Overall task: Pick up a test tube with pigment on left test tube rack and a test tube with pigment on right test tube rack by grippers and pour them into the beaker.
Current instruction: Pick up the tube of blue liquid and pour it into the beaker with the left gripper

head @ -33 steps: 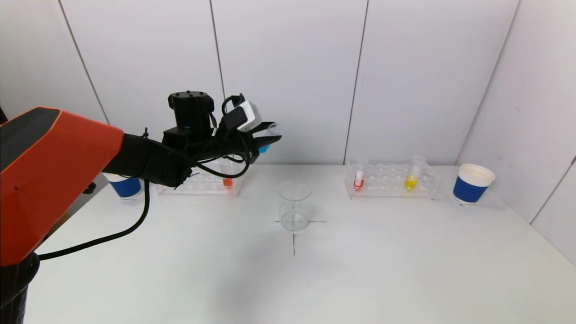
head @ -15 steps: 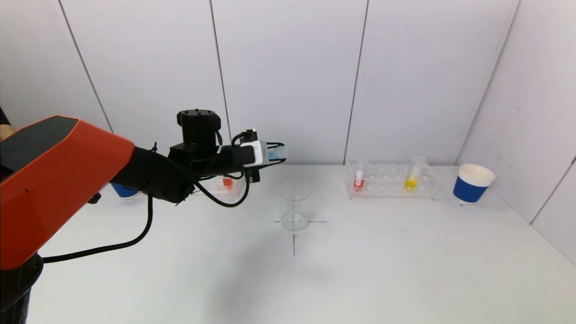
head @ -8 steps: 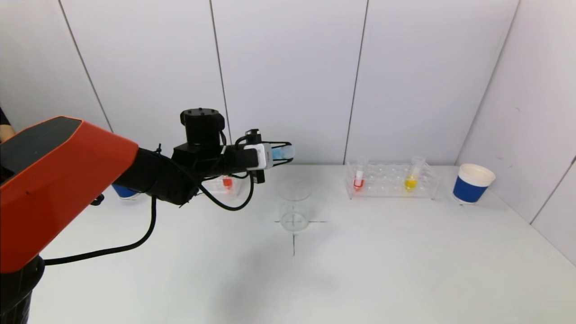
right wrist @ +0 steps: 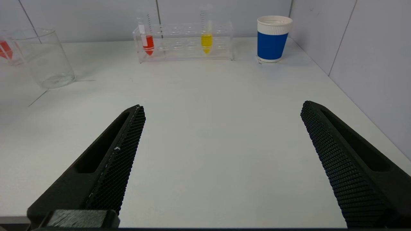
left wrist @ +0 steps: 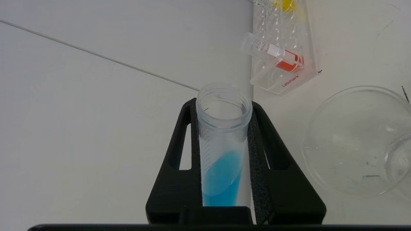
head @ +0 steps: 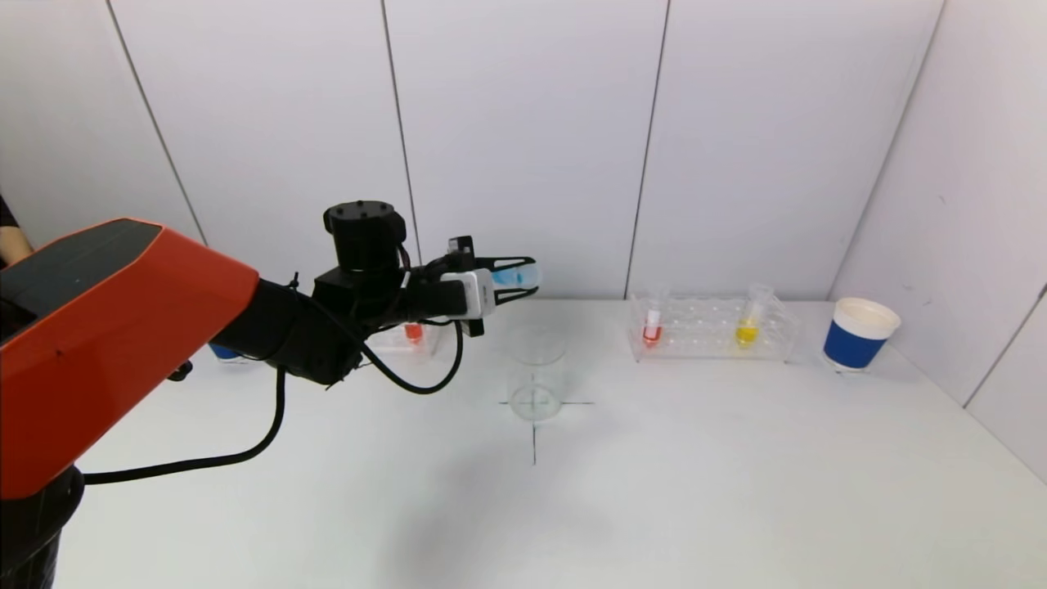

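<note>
The left tool (left wrist: 224, 160) pinches the light, smooth, probably slippery blue-pigment tube (left wrist: 223, 144) mid-barrel, while the right tool (right wrist: 221, 160), spread wide, hovers well above the worktop (right wrist: 205, 112).

My white table (head: 654, 491) carries: glass beaker (head: 536, 372) on black cross mark (head: 534, 429), left rack (head: 401, 335), right rack (head: 710, 329), blue paper cup (head: 859, 334) far right, another blue cup (head: 222, 350) far left.
</note>
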Robot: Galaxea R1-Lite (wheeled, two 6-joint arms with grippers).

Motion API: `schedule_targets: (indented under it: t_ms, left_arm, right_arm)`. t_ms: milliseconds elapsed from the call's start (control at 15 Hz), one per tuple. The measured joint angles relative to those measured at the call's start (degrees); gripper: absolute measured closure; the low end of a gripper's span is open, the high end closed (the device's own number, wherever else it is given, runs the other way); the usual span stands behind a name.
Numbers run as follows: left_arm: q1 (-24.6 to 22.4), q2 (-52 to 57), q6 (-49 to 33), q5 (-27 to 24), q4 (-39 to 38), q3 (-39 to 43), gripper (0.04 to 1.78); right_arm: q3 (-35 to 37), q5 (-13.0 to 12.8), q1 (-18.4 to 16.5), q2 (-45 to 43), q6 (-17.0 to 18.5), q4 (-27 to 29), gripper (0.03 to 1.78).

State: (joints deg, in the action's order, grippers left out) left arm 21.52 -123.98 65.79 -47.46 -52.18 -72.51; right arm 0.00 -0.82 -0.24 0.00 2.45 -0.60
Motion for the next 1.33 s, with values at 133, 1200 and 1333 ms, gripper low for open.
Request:
schedule_targets:
  t_ms: [133,1200,1333]
  left_arm:
    - [0.1,0.0,0.9,-0.1,-1.7,1.6,1.38]
    - [-0.1,-3.9,15.0,4.7,-2.1,1.7,1.38]
    - [-0.2,-4.5,15.9,5.7,-2.0,0.8,1.38]
  right_arm:
    - [0.0,0.0,0.0,0.0,0.0,0.0,0.05]
    - [0.0,0.0,0.0,0.0,0.0,0.0,0.05]
    - [0.0,0.0,0.0,0.0,0.0,0.0,0.05]
